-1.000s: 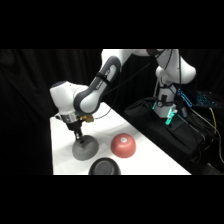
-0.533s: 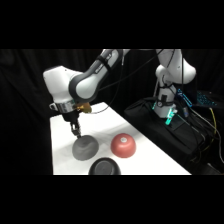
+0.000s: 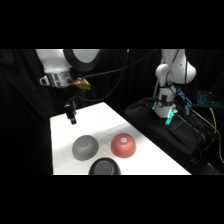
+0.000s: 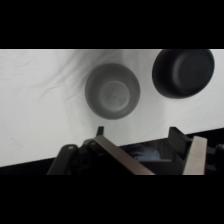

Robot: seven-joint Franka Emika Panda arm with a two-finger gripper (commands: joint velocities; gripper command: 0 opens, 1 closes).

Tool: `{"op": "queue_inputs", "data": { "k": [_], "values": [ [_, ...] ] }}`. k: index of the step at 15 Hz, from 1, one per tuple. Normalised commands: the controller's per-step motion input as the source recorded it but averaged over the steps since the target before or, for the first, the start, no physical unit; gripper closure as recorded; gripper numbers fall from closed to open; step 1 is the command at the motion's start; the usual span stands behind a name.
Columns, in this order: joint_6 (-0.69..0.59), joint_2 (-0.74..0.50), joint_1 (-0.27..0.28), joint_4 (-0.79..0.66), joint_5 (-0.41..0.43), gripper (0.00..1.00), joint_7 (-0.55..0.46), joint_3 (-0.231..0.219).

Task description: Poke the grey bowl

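Side view. Your arm's upper links are cut off by the top of the picture, so the wrist housing at upper left and the base at upper right read as two separate white pieces. The gripper hangs as a small dark shape over the far left part of the white table; you cannot tell from here whether its jaws are parted or closed. The grey bowl sits upturned on the table, below the jaws and a little to their right, apart from them. The red bowl lies just beside it, farther from the jaws. The black bowl sits nearest the camera, its lower edge cut by the band. A black case with cables stands beside the table under the base. The room behind is dark.

Wrist view. The grey bowl lies ahead of the jaws, clear of them, its dome facing you. The black bowl lies ahead and to the right, its top edge cut off. The gripper shows only as dark linkage and two short finger stubs along the bottom; the stubs stand apart with a gap between them, holding nothing. The table is plain white, faintly creased and shadowed.
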Motion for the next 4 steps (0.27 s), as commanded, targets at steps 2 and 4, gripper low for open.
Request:
{"op": "queue_inputs", "data": {
  "k": [2, 4],
  "values": [
    [-0.15, -0.31, 0.102, -0.15, -0.151, 0.0, 0.14, -0.086],
    [-0.09, -0.27, 0.092, -0.15, -0.151, 0.0, 0.11, -0.073]
  ]
}}
